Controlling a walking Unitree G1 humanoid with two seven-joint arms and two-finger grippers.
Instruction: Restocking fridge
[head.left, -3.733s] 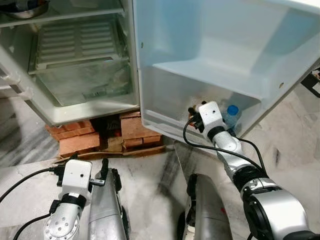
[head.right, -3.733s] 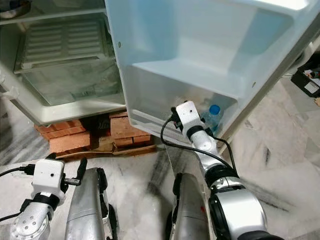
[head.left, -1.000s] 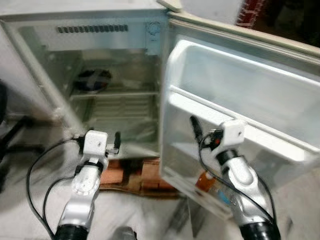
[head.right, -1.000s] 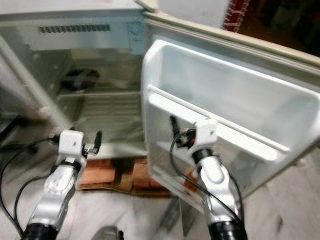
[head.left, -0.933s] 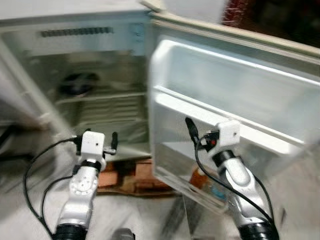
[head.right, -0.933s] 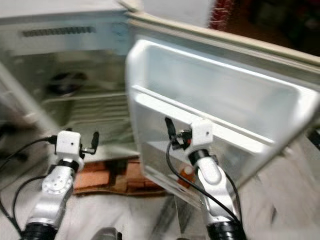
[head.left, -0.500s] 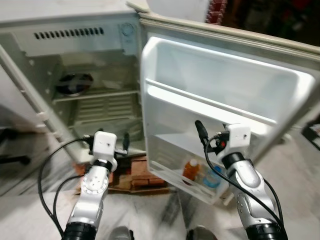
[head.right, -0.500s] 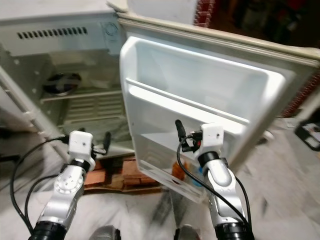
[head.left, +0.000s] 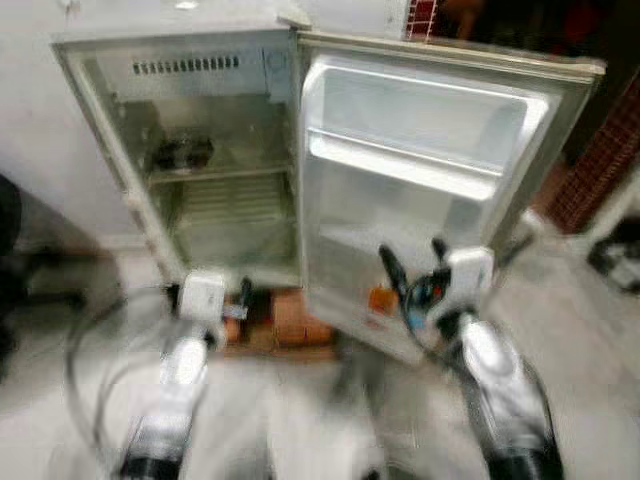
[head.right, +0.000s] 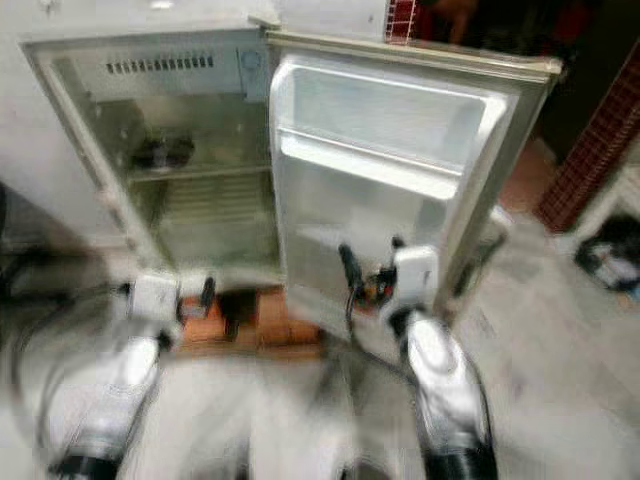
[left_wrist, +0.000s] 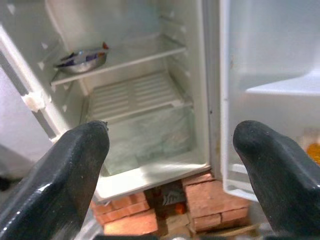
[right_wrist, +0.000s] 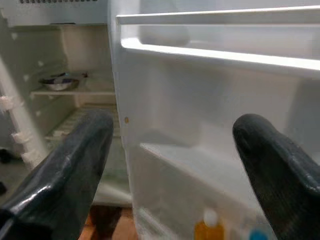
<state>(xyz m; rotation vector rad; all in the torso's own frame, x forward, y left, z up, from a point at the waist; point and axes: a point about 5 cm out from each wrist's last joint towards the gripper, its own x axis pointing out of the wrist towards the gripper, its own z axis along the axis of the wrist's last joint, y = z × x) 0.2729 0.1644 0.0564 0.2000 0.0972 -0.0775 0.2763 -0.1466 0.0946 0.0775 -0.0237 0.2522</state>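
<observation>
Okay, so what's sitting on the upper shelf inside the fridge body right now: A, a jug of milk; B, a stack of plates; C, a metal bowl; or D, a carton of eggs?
C: the left wrist view shows a shallow metal bowl resting on the upper shelf of the fridge, with the slatted shelf below it bare.

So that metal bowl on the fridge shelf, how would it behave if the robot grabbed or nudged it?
The metal bowl looks rigid and thin-walled, so probably light. Its shiny surface may be slippery between the open left pincer fingers. It sits low and wide on the shelf, so it would likely slide rather than tip; something lies in it and could shift.
</observation>
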